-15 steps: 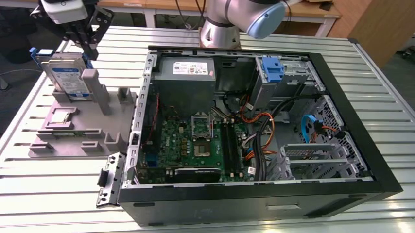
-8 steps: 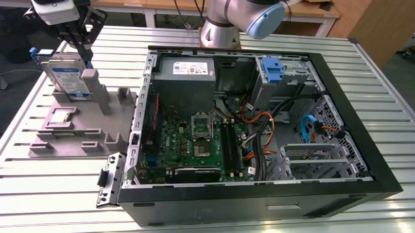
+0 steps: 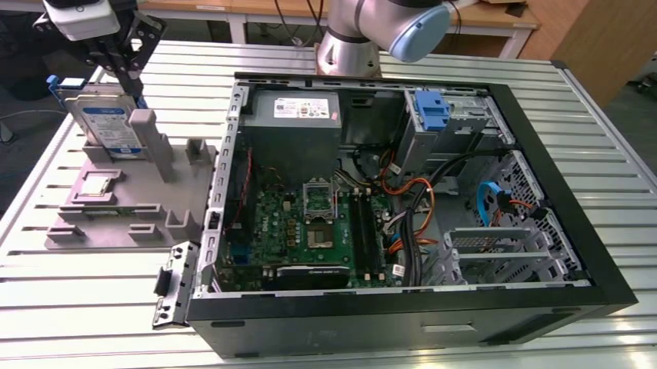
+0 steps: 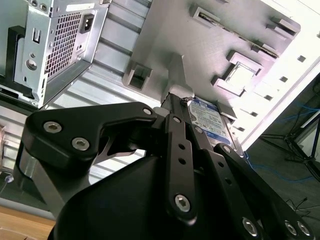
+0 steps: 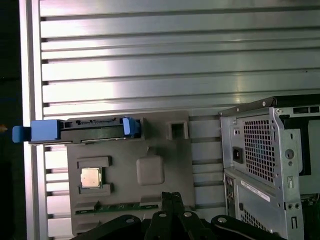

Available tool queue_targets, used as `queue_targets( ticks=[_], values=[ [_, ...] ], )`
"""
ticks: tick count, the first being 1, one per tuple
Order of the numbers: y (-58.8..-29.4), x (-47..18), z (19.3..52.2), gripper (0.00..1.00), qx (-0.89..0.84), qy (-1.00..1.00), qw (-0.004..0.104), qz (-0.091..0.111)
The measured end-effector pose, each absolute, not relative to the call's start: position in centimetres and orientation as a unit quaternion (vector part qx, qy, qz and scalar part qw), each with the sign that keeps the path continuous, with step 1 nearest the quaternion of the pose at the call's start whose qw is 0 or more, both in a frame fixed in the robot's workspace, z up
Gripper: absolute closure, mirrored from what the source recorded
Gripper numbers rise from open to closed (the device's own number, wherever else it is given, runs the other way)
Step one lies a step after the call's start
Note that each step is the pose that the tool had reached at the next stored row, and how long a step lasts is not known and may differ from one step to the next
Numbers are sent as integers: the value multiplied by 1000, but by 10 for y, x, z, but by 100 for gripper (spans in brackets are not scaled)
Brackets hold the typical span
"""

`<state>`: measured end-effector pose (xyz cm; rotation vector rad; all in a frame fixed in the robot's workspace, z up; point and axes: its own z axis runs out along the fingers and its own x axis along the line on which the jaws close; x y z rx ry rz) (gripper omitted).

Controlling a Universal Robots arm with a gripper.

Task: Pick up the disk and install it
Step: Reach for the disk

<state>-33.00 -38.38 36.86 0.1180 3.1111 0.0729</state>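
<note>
The disk (image 3: 106, 123) stands on edge in a slot of a grey fixture (image 3: 113, 219) at the exterior view's left, its blue-and-white label facing forward and blue carrier tabs at its ends. My gripper (image 3: 128, 79) hangs just above the disk's top edge, toward the computer side. In the first wrist view the disk (image 5: 90, 129) shows edge-on, with the gripper (image 5: 172, 196) apart from it and its thin black fingers pressed together, holding nothing. In the second wrist view the gripper (image 4: 175, 100) lies close beside the disk (image 4: 209, 120).
An open computer case (image 3: 575, 231) lies on the slatted metal table (image 3: 113, 307), with a power supply (image 3: 295, 111), a blue bracket (image 3: 433, 111) in a bay and a metal drive cage (image 3: 493, 250). The fixture also carries a small chip (image 3: 95, 184).
</note>
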Motion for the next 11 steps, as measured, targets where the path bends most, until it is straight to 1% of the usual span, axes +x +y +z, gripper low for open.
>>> queue_targets(
  ticks=[11],
  values=[
    [-381,-344,366,89,38,999,14,25]
  ],
)
